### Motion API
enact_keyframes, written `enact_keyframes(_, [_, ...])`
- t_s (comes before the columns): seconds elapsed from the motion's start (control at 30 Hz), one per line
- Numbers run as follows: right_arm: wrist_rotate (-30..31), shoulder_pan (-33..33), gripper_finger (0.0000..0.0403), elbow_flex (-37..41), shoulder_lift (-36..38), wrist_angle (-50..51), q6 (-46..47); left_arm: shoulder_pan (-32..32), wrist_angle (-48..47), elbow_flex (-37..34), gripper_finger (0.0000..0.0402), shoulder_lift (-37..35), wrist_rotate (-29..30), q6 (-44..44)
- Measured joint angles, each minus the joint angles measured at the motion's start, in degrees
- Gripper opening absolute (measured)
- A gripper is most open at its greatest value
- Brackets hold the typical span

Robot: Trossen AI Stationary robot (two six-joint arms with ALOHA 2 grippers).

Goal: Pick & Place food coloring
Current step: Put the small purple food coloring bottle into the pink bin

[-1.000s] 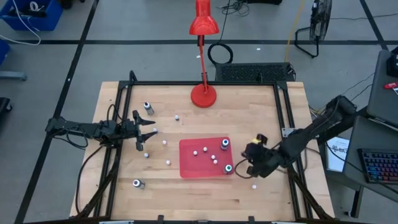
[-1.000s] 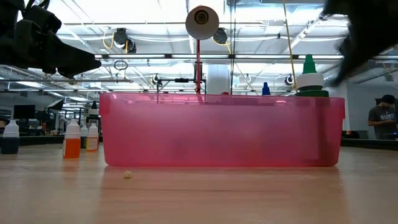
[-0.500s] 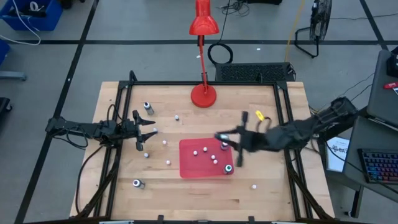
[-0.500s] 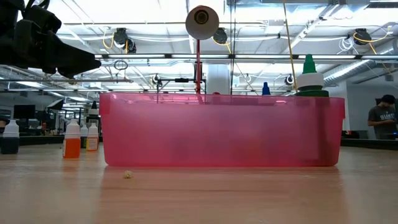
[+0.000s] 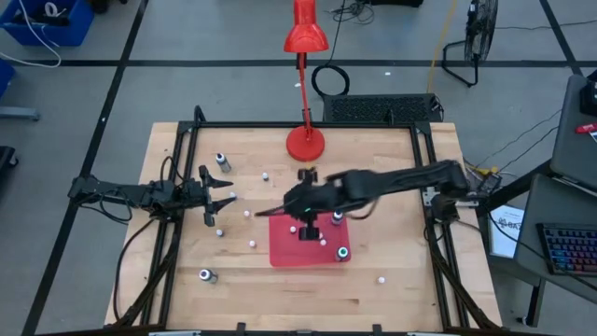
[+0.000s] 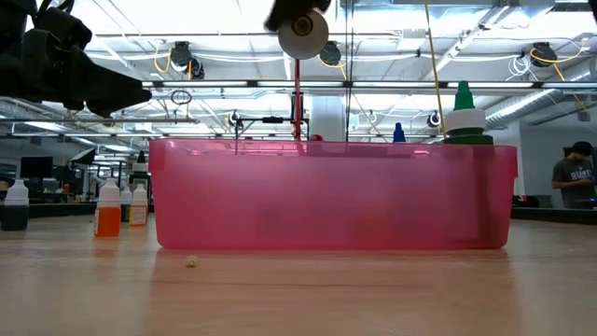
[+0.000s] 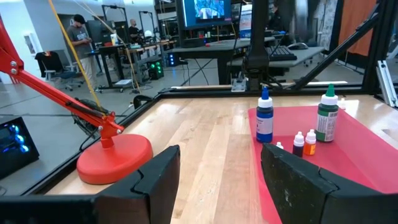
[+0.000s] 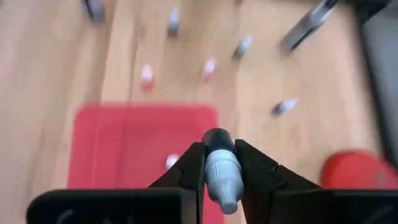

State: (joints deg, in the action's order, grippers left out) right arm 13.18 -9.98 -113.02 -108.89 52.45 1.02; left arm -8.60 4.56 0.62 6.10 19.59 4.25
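**Bottle pinched above the red tray**

Between the right pincer's (image 8: 219, 163) fingers sits a small bottle (image 8: 220, 168), pinched across its body. Below the pincer lies the red tray (image 8: 118, 140); more bottles stand beyond it on the table (image 8: 56, 56). The bottle looks light, rigid and smooth, so it could slip. The right arm stretches far across the table; the left pincer (image 5: 216, 201) waits spread.
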Motion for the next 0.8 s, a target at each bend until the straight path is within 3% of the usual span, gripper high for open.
enact_keyframes(0.17, [-4.42,-0.45,0.0054,-0.01,-7.88,5.68,0.54,0.00,-0.01,0.01,0.0225,-0.02,0.00,0.00])
enact_keyframes(0.5, [-4.52,-3.74,0.0054,-0.07,-20.77,11.11,1.93,0.00,-0.02,0.00,0.0225,-0.02,0.00,0.00])
enact_keyframes(0.8, [-4.36,-3.76,0.0054,-0.05,-23.60,11.85,1.36,0.00,0.00,0.00,0.0225,-0.01,0.00,0.00])
